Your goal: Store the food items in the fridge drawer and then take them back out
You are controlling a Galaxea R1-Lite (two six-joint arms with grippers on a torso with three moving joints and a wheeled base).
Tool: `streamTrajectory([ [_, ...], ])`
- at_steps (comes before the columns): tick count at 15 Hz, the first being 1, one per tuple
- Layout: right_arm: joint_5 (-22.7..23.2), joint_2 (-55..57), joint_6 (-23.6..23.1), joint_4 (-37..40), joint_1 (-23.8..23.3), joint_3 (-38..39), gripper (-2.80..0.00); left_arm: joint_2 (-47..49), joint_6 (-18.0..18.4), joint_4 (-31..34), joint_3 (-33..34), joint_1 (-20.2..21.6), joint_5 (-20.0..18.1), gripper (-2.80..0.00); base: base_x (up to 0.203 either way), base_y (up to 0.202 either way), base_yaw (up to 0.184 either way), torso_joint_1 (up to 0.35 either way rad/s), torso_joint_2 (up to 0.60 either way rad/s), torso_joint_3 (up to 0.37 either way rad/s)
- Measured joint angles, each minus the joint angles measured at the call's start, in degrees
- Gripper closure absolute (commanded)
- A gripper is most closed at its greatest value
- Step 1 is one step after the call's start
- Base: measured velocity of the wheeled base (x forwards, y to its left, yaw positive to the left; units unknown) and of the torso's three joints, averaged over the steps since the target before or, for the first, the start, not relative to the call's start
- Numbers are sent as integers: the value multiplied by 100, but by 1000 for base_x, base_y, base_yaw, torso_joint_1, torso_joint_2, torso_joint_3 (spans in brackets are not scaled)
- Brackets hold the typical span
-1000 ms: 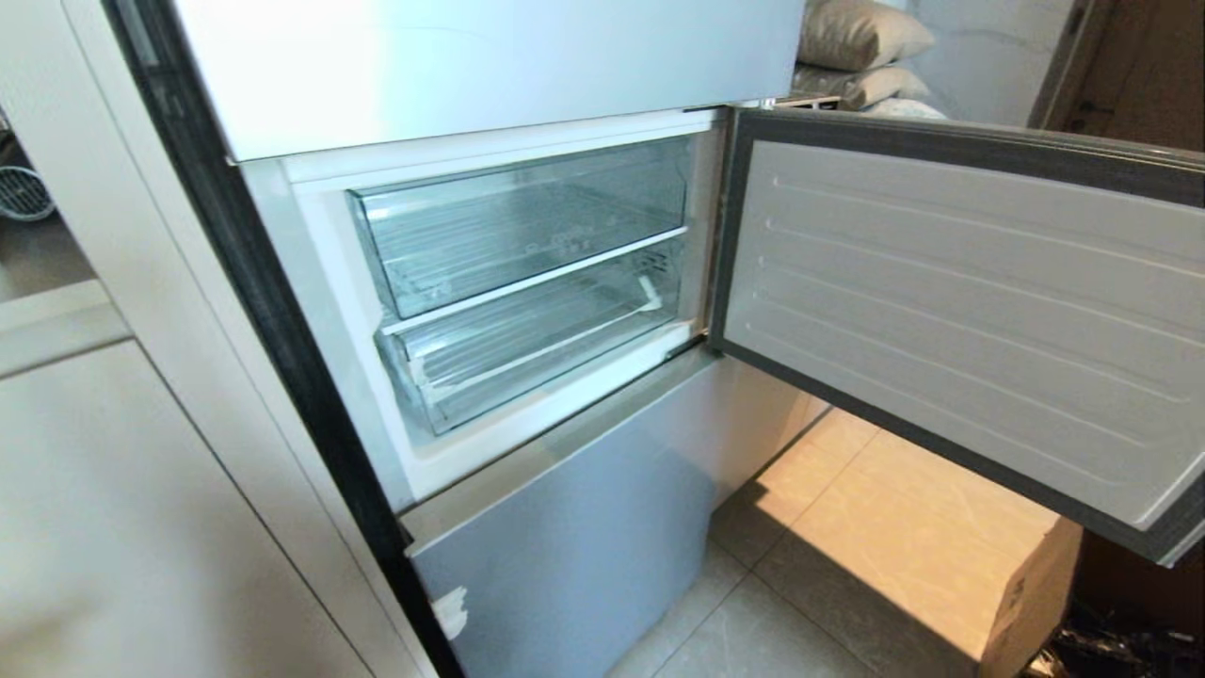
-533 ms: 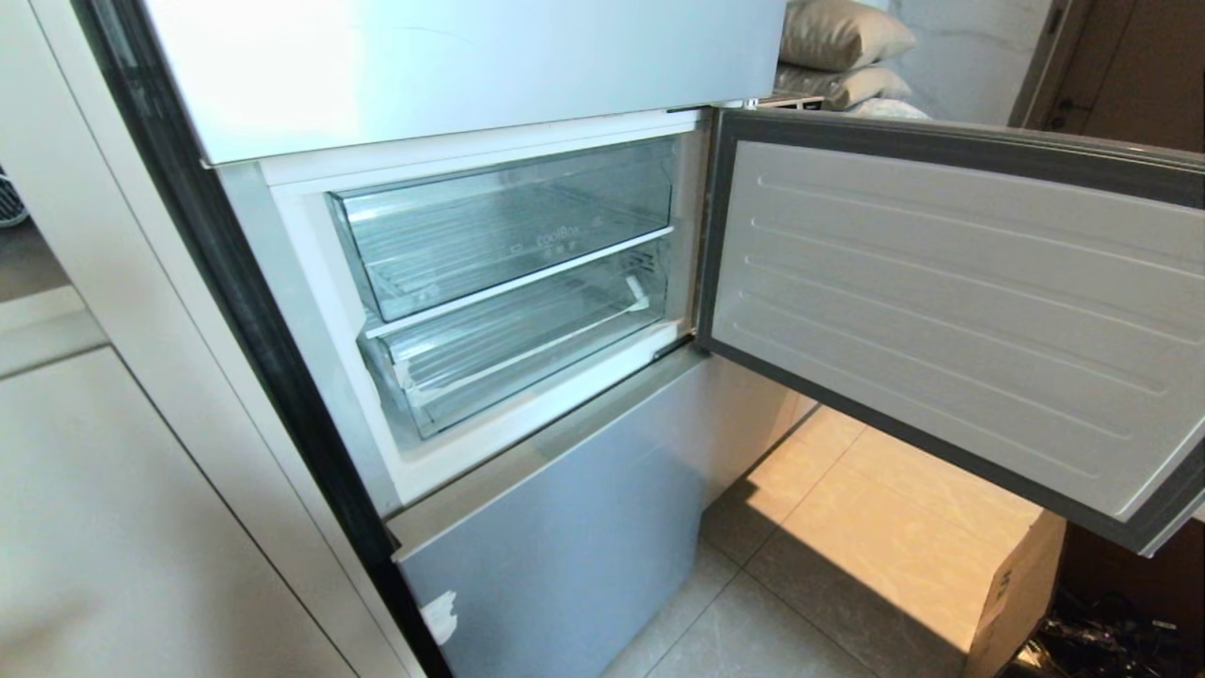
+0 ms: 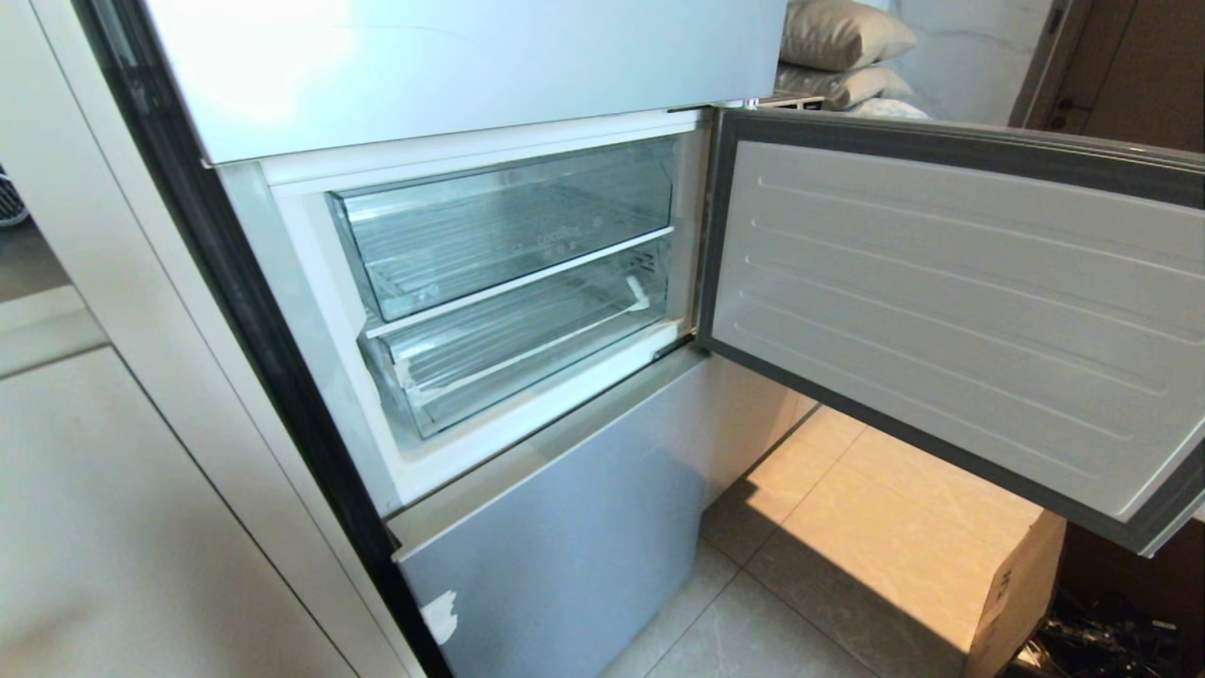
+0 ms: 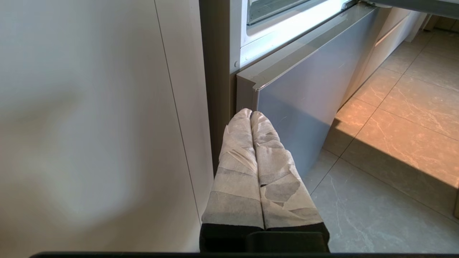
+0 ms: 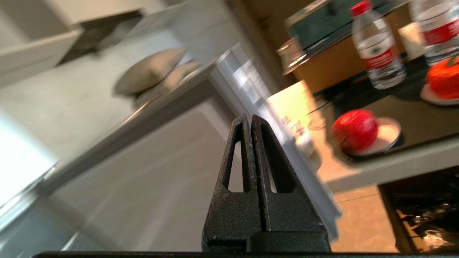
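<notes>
Both grippers' jaws closed, holding nothing

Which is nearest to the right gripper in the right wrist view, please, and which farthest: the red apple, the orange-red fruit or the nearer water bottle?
From the right gripper, jaws shut:
1. Red apple, on its saucer, nearest.
2. Water bottle and orange-red fruit, both beyond the apple; their order is too close to call.

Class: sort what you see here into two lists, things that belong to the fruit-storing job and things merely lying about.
Belongs to the job:
- lower clear fridge drawer, pushed in
- red apple on a saucer
- orange-red fruit on a saucer
- right pincer, shut, empty

Just lying about:
- upper clear bin
- water bottles
- cushions
- cardboard box
</notes>
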Motion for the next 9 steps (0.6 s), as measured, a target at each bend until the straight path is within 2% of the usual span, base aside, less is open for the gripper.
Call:
streamTrajectory([
  [2, 747, 984, 428, -655, -1039, -83, 0, 0, 0, 0, 0, 0, 0, 0, 0, 0, 0, 0, 0, 0],
  [4, 1283, 2004, 753, -1280, -1657, -238, 0, 0, 1, 0, 0, 0, 0, 0, 0, 0, 0, 0, 0, 0],
  [6, 1563, 2979, 1088, -1843, -1988, -467, 0, 0, 0, 0, 0, 0, 0, 0, 0, 0, 0, 0, 0, 0],
  [9, 1943, 4028, 1728, -2231, -2212, -906, 0, 0, 0, 0, 0, 0, 0, 0, 0, 0, 0, 0, 0, 0],
])
